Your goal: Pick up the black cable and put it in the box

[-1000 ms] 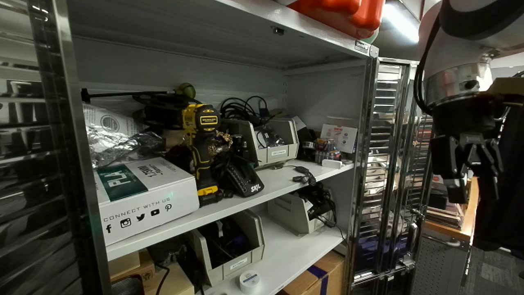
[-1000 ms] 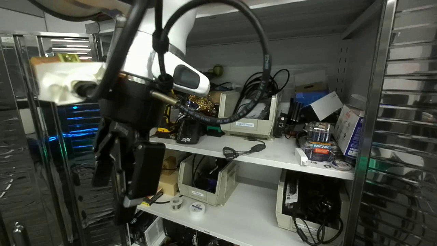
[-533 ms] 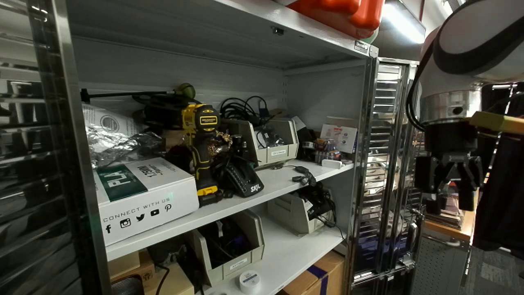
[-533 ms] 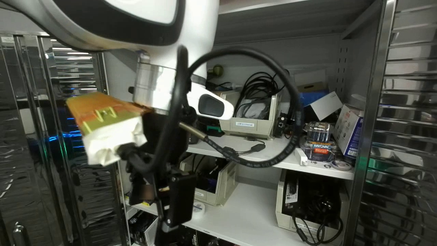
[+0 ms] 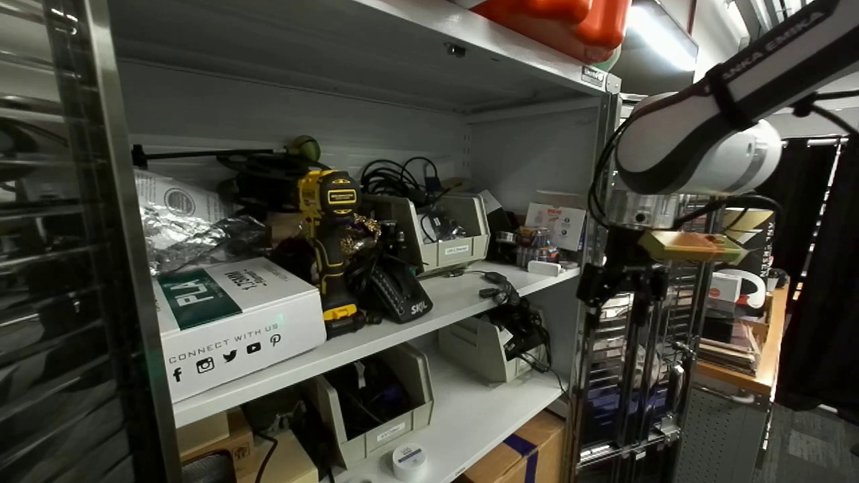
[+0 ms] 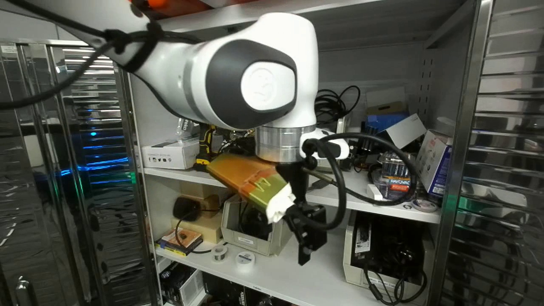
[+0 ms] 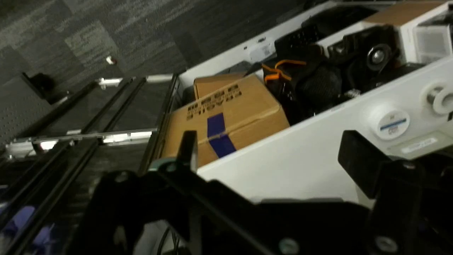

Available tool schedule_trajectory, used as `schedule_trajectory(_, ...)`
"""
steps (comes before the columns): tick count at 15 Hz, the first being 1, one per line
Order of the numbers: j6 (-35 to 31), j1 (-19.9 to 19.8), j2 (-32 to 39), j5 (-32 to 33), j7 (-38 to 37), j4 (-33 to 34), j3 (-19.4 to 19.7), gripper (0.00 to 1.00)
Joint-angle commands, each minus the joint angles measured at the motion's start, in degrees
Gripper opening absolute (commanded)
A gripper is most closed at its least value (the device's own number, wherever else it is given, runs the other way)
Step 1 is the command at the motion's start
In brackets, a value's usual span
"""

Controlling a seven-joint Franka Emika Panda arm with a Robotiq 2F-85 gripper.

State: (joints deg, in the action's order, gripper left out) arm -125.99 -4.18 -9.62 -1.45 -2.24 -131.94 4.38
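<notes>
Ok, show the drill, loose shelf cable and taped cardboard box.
Drill (image 5: 329, 261), in an exterior view: handle.
Black cable (image 5: 498, 293), in an exterior view: front end.
Cardboard box (image 7: 244, 108), in the wrist view: printed face.

My arm (image 6: 265, 80) was white, with a black stripe (image 5: 792, 40) lettered EMIKA, a silver ring (image 6: 278, 143), a thick black cord (image 6: 341, 187) and an orange-and-yellow block (image 6: 244, 180), my gripper (image 7: 269, 141) black with round screws (image 7: 289, 245).

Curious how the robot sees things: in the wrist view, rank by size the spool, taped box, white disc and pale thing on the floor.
Largest to smallest:
Taped box
White disc and spool, unranked: the spool reaches the picture's edge
Pale thing
</notes>
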Motion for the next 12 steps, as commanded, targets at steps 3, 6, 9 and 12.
schedule_trajectory(3,-11.8,1.0,11.0,-0.4,-0.3,13.4,-1.1,1.00)
schedule_trajectory(6,-13.9,1.7,13.4,-1.4,0.5,17.8,-1.9,1.00)
schedule_trajectory(9,-15.3,2.0,16.4,-1.1,0.5,21.8,-2.3,1.00)
schedule_trajectory(12,-17.0,1.9,20.8,-2.8,1.4,25.8,-2.8,1.00)
